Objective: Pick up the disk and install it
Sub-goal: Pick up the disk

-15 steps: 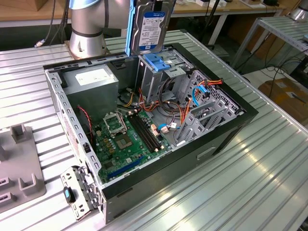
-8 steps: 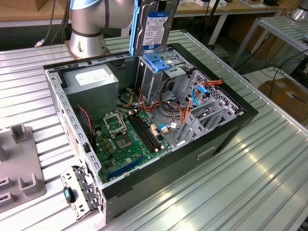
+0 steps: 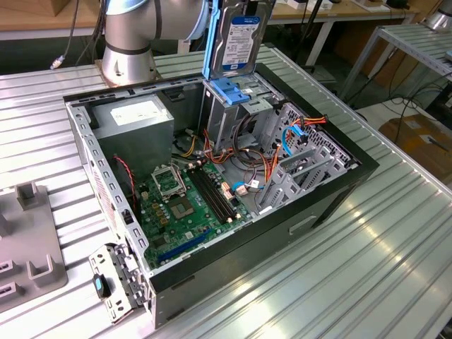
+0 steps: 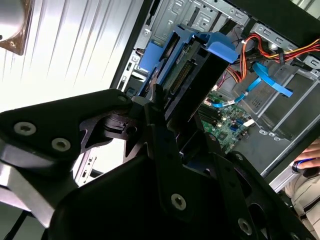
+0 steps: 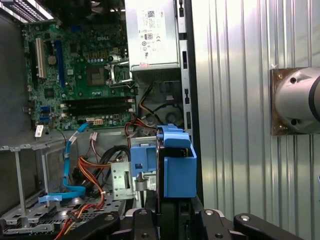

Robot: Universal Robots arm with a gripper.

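Observation:
The disk (image 3: 241,39) hangs upright just above the metal drive cage (image 3: 224,116) at the back of the open computer case. Its white-and-blue label faces the exterior view, and a blue rail (image 3: 208,42) runs down its side. The cage's blue latch (image 3: 231,92) lies directly under the disk's lower edge. In both wrist views my gripper (image 4: 162,107) (image 5: 169,210) is shut on the disk (image 4: 192,70), seen edge-on with its blue rail (image 5: 179,162) and connector end pointing up at the gripper.
The case (image 3: 332,194) lies open on a ribbed metal table (image 3: 381,282). Inside are a grey power-supply box (image 3: 134,116), the motherboard (image 3: 180,201) and orange and blue cables (image 3: 272,166). The arm's base (image 3: 127,53) stands behind. A grey fixture (image 3: 28,240) sits at the exterior view's left.

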